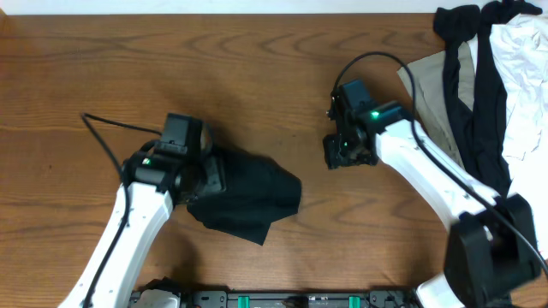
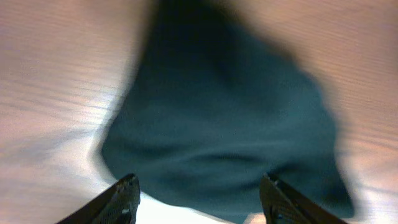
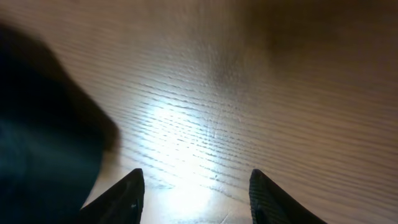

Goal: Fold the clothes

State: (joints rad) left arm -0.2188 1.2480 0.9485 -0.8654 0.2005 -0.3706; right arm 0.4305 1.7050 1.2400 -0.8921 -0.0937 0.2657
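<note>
A dark folded garment (image 1: 253,201) lies on the wooden table at the lower middle. My left gripper (image 1: 208,175) is at its left edge; in the left wrist view its fingers (image 2: 199,193) are spread open with the dark cloth (image 2: 217,124) just ahead of them, blurred. My right gripper (image 1: 338,152) is to the right of the garment, apart from it. In the right wrist view its fingers (image 3: 196,190) are open and empty over bare wood, with the dark garment (image 3: 43,137) at the left edge.
A pile of clothes lies at the top right: a black piece (image 1: 479,77), a beige piece (image 1: 441,85) and a white piece (image 1: 527,68). My right arm runs down the right side to its base (image 1: 488,257). A black cable (image 1: 111,128) trails left of the left arm.
</note>
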